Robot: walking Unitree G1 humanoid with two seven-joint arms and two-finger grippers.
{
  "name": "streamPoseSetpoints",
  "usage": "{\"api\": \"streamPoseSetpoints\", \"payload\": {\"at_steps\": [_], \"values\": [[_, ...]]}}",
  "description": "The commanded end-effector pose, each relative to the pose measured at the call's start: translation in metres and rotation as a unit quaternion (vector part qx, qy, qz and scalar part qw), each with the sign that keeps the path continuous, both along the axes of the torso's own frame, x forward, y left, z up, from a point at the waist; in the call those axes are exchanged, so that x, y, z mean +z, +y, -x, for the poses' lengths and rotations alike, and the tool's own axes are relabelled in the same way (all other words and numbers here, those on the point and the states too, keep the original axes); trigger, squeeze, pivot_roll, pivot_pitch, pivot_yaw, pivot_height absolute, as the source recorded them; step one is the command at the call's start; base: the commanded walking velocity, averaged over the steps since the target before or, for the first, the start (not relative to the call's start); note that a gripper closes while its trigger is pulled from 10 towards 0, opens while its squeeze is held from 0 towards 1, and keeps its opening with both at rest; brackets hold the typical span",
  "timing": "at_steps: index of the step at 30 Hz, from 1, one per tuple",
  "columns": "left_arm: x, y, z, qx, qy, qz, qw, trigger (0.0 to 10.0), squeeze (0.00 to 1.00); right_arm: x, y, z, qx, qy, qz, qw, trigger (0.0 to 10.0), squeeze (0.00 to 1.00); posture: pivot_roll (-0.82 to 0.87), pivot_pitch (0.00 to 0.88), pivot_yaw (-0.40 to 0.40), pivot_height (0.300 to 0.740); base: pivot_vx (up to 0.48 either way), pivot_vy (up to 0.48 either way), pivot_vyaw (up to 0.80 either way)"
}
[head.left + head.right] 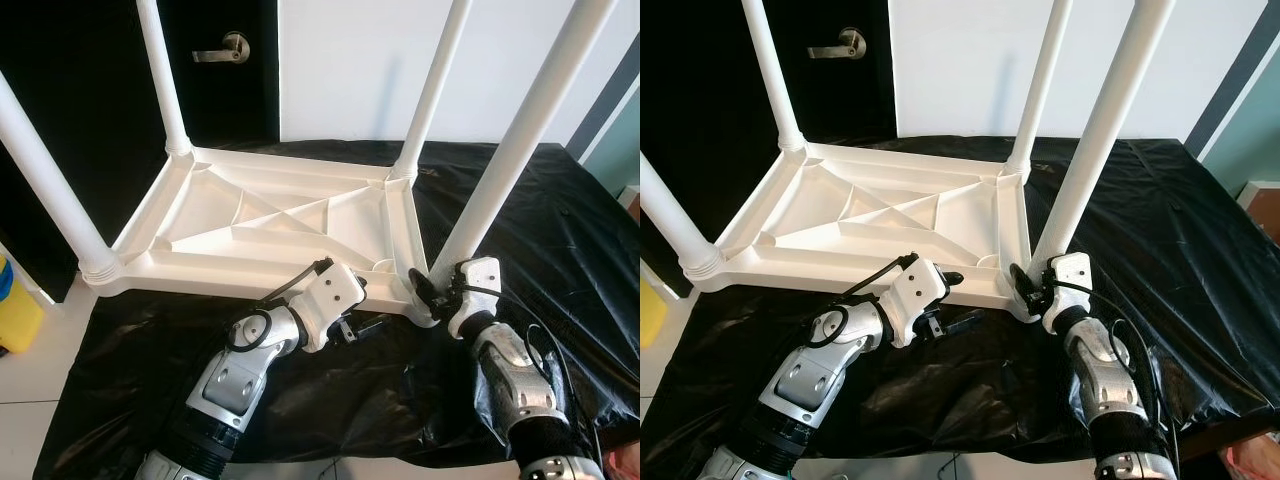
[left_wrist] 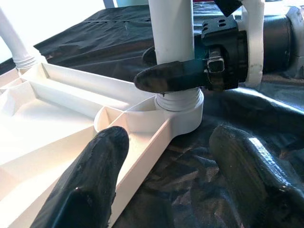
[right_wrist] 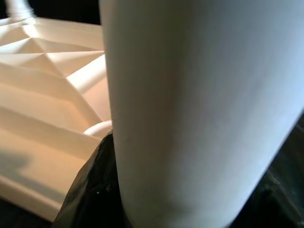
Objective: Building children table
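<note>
- Both arms reach forward over a black sheet (image 1: pixel 560 230) toward an upturned white tabletop (image 1: pixel 270 225) lying underside up on it.
- Nearest on the left, the left gripper (image 1: pixel 360 328) hovers low at the tabletop's near edge, close to the near right corner; its fingers (image 2: pixel 90 185) are spread apart with nothing between them, one over the ribbed underside, the other over the sheet.
- Right gripper (image 1: pixel 425 290) is clenched around the near right leg (image 1: pixel 510 150) just above its threaded socket (image 2: pixel 183 107); one black finger (image 2: pixel 166 78) wraps across the front of the leg.
- Four white legs stand up from the corners: near right, far right (image 1: pixel 432 95), far left (image 1: pixel 162 75) and near left (image 1: pixel 45 170).
- Ribs on the underside form triangular compartments.
- Beyond the tabletop's far left corner stands a dark door with a metal handle (image 1: pixel 225 48); a white wall lies behind the far edge.
- Something yellow (image 1: pixel 15 310) stands on the floor off the sheet's left edge.
</note>
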State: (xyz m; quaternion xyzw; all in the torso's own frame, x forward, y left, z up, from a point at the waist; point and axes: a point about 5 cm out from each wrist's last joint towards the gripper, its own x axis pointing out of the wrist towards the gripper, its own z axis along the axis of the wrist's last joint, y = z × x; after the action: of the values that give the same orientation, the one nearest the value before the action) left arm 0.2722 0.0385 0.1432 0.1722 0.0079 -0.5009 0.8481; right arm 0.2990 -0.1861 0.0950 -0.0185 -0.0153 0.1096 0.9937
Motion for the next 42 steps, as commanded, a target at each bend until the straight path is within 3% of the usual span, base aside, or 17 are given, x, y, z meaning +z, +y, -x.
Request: {"api": "streamPoseSetpoints", "payload": {"at_steps": [1, 7, 8, 10, 15, 17, 18, 20, 27, 28, 29, 30, 36, 40, 41, 42], "values": [[-0.002, 0.000, -0.001, 0.023, -0.003, 0.002, 1.000, 10.0, 0.00, -0.013, -0.001, 0.006, -0.040, 0.034, 0.010, 0.999, 10.0, 0.00, 0.01, 0.000, -0.052, 0.740, 0.000, 0.000, 0.00], [-0.003, 0.001, -0.001, 0.021, -0.002, 0.002, 1.000, 10.0, 0.00, -0.014, 0.007, 0.009, -0.091, 0.034, -0.013, 0.995, 10.0, 0.00, 0.01, 0.000, -0.048, 0.740, 0.000, 0.000, 0.00], [-0.003, 0.001, 0.000, 0.020, -0.002, 0.001, 1.000, 10.0, 0.00, -0.013, 0.011, 0.011, -0.131, 0.033, -0.020, 0.991, 10.0, 0.00, 0.01, 0.000, -0.049, 0.740, 0.000, 0.000, 0.00], [-0.003, 0.001, 0.000, 0.020, -0.002, 0.001, 1.000, 10.0, 0.00, -0.013, 0.011, 0.011, -0.131, 0.033, -0.020, 0.991, 10.0, 0.00, 0.01, 0.000, -0.049, 0.740, 0.000, 0.000, 0.00], [-0.002, -0.002, -0.001, 0.021, -0.002, 0.004, 1.000, 10.0, 0.00, -0.012, 0.031, 0.014, -0.195, 0.026, -0.042, 0.979, 10.0, 0.00, 0.01, 0.000, -0.056, 0.740, 0.000, 0.000, 0.00], [-0.002, -0.002, -0.001, 0.021, -0.002, 0.004, 1.000, 10.0, 0.00, -0.012, 0.031, 0.014, -0.195, 0.026, -0.042, 0.979, 10.0, 0.00, 0.01, 0.000, -0.056, 0.740, 0.000, 0.000, 0.00], [-0.002, -0.002, 0.000, 0.020, -0.002, 0.004, 1.000, 10.0, 0.00, -0.010, 0.041, 0.013, -0.188, 0.023, -0.049, 0.981, 10.0, 0.00, 0.02, 0.000, -0.063, 0.740, 0.000, 0.000, 0.00], [-0.002, -0.002, 0.000, 0.021, -0.002, 0.005, 1.000, 10.0, 0.00, -0.006, 0.045, 0.012, -0.181, 0.015, -0.056, 0.982, 10.0, 0.00, 0.02, 0.000, -0.062, 0.740, 0.000, 0.000, 0.00], [-0.004, -0.001, 0.001, 0.022, -0.001, 0.004, 1.000, 10.0, 0.00, -0.003, 0.046, 0.013, -0.179, 0.007, -0.055, 0.982, 10.0, 0.00, 0.02, 0.000, -0.065, 0.740, 0.000, 0.000, 0.00], [-0.004, -0.001, 0.001, 0.022, -0.002, 0.003, 1.000, 10.0, 0.00, -0.002, 0.046, 0.012, -0.176, 0.007, -0.059, 0.983, 10.0, 0.58, 0.02, 0.000, -0.067, 0.740, 0.000, 0.000, 0.00], [-0.004, -0.001, 0.001, 0.022, -0.002, 0.003, 1.000, 10.0, 0.00, -0.002, 0.046, 0.012, -0.176, 0.007, -0.059, 0.983, 10.0, 0.58, 0.02, 0.000, -0.067, 0.740, 0.000, 0.000, 0.00], [-0.004, -0.001, 0.001, 0.022, -0.003, 0.003, 1.000, 10.0, 0.00, 0.000, 0.045, 0.012, -0.165, -0.001, -0.060, 0.984, 10.0, 1.00, 0.02, 0.000, -0.066, 0.740, 0.000, 0.000, 0.00], [-0.004, -0.002, 0.001, 0.021, -0.004, 0.002, 1.000, 10.0, 0.00, 0.006, 0.040, 0.013, -0.132, -0.028, -0.058, 0.989, 10.0, 1.00, 0.02, 0.000, -0.066, 0.740, 0.000, 0.000, 0.00], [-0.004, -0.002, 0.001, 0.020, -0.004, 0.003, 1.000, 10.0, 0.00, 0.007, 0.023, 0.016, -0.092, -0.032, -0.048, 0.994, 10.0, 1.00, 0.01, 0.000, -0.066, 0.740, 0.000, 0.000, 0.00], [-0.004, -0.002, 0.001, 0.020, -0.004, 0.003, 1.000, 10.0, 0.00, 0.007, 0.017, 0.016, -0.073, -0.030, -0.043, 0.996, 10.0, 0.30, 0.01, 0.000, -0.064, 0.740, 0.000, 0.000, 0.00], [-0.004, -0.003, 0.001, 0.019, -0.004, 0.002, 1.000, 10.0, 0.00, 0.007, 0.010, 0.017, -0.051, -0.028, -0.037, 0.998, 10.0, 0.00, 0.01, 0.000, -0.063, 0.740, 0.000, 0.000, 0.00]]}}
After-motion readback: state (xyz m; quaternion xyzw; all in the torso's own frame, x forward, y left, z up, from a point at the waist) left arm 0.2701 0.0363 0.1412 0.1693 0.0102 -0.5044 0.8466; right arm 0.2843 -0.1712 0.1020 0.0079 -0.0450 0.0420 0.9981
